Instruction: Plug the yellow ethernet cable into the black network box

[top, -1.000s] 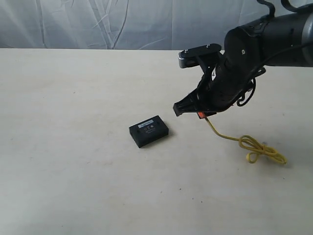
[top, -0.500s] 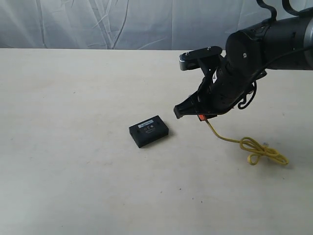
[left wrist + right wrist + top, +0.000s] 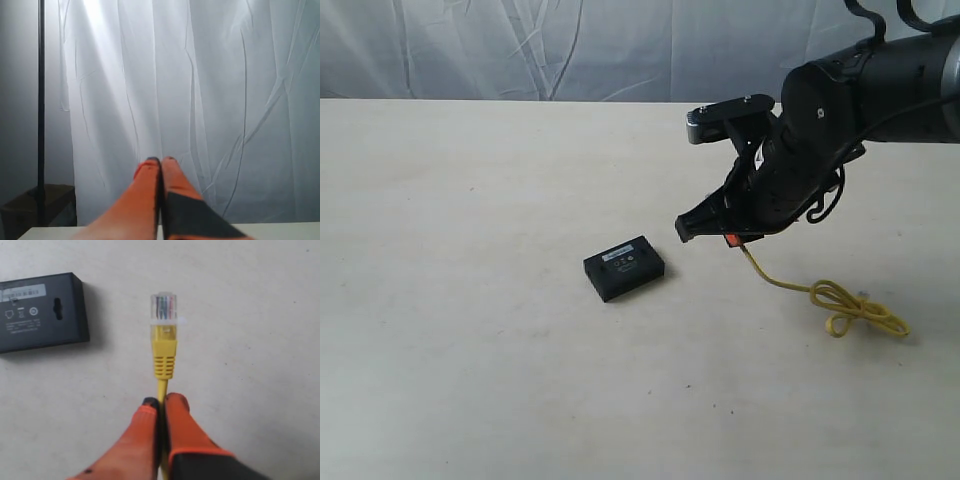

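The black network box (image 3: 624, 267) lies flat on the table, its pale label strip facing up; it also shows in the right wrist view (image 3: 40, 310). My right gripper (image 3: 161, 400) is shut on the yellow ethernet cable (image 3: 164, 352) just behind its boot. The clear plug (image 3: 164, 307) sticks out past the fingertips, above the table and to one side of the box, apart from it. In the exterior view the right gripper (image 3: 728, 238) hovers right of the box, and the cable (image 3: 850, 308) trails down to a loose loop on the table. My left gripper (image 3: 160, 161) is shut on nothing, raised toward a white curtain.
The pale table (image 3: 470, 350) stretches wide around the box. A white curtain (image 3: 570, 50) hangs behind the far edge. A dark pole (image 3: 41, 100) stands at one side in the left wrist view.
The right arm shifted slightly between one second and half a second ago, nudging the cable loop a little to the right. Since then the right arm and the cable have stayed still.
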Controlling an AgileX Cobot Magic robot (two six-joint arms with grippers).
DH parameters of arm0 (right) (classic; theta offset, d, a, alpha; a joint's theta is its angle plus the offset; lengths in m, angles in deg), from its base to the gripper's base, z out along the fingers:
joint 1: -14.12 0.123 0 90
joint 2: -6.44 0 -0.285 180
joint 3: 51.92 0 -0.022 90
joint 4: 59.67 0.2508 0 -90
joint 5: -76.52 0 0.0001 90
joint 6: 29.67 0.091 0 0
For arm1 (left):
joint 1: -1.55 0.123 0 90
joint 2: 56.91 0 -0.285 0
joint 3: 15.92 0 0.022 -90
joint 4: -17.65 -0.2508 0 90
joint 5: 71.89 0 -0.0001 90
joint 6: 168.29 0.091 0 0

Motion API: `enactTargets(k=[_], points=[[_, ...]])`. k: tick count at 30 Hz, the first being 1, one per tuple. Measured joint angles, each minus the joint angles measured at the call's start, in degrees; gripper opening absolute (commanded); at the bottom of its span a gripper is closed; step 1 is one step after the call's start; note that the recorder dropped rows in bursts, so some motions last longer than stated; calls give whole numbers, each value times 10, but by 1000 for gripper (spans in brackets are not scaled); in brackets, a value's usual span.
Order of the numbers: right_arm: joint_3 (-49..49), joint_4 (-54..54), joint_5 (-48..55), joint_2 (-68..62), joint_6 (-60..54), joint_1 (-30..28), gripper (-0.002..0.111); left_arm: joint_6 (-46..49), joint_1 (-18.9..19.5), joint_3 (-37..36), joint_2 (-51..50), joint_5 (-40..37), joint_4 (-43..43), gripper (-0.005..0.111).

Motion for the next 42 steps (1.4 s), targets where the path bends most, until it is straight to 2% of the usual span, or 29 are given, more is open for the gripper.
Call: enactTargets(k=[2, 4, 8, 14, 18, 22, 26, 29, 35, 39, 42], points=[[0, 1, -1, 0, -1, 0, -1, 0, 0, 0, 0, 2, 7, 0], [0, 1, -4, 0, -9, 2, -1, 6, 0, 17, -9, -36, 26, 0], [0, 1, -15, 0, -18, 12, -1, 37, 0, 105, -104, -128, 34, 0], [0, 1, -35, -12, -22, 32, -1, 50, 0, 290, -386, -218, 29, 0], [0, 1, -44, -35, -23, 34, -1, 106, -4, 412, -605, -309, 54, 0], [0, 7, -38, -48, -30, 34, -1, 227, -31, 526, -799, -406, 167, 0], [0, 17, -24, -48, -63, 35, -1, 368, -75, 641, -965, -468, 294, 0], [0, 30, -4, -48, -83, 37, -1, 446, -106, 717, -1059, -506, 346, 0], [0, 34, 31, -48, -106, 69, -1, 477, -155, 842, -1196, -588, 376, 0], [0, 38, 29, -48, -111, 116, -1, 478, -173, 887, -1255, -639, 395, 0], [0, 38, 27, -59, -111, 128, -1, 489, -178, 890, -1269, -648, 422, 0]])
